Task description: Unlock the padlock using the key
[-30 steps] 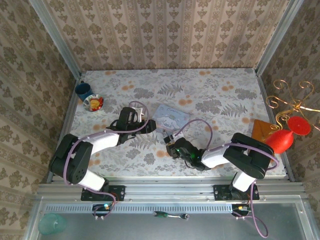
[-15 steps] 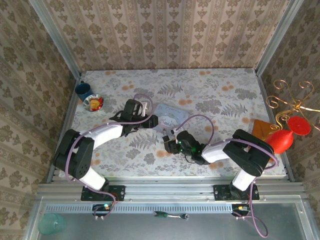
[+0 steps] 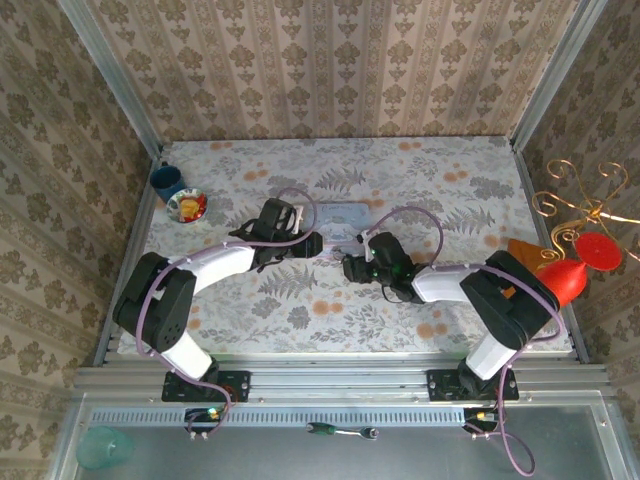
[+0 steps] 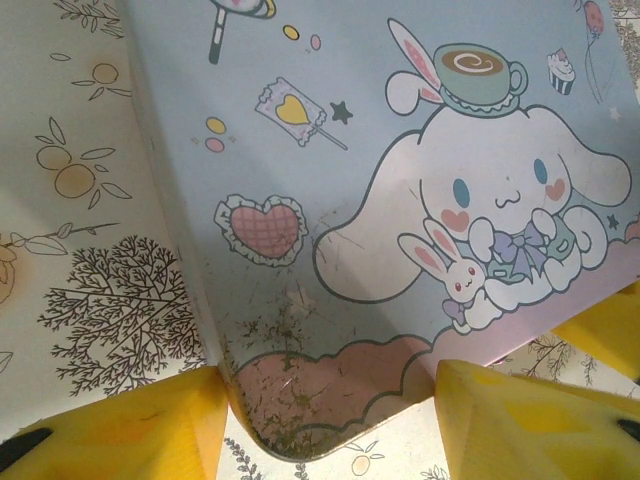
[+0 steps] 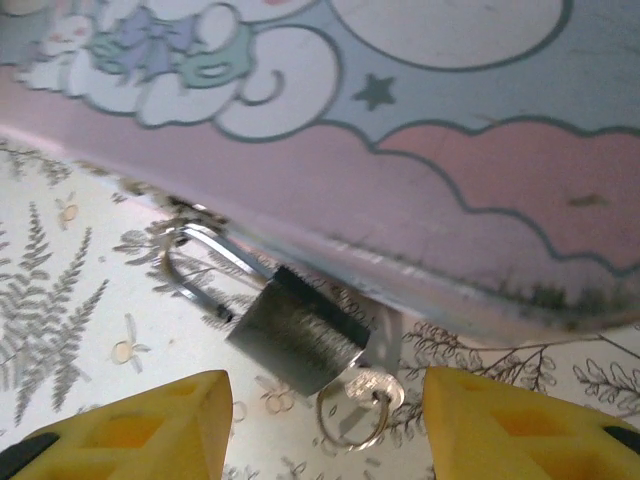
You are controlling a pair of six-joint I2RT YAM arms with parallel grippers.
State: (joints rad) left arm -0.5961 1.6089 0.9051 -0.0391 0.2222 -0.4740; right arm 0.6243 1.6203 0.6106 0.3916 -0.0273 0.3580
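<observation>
Your right gripper is partly open and empty; the padlock lies dead ahead between its fingers, against the box edge, key nearest you; left gripper open, straddling the box corner.

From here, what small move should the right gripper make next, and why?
Probably ease the right gripper forward and down onto the key: its jaws are open and empty, and the key sits in the padlock just ahead between them.
</observation>
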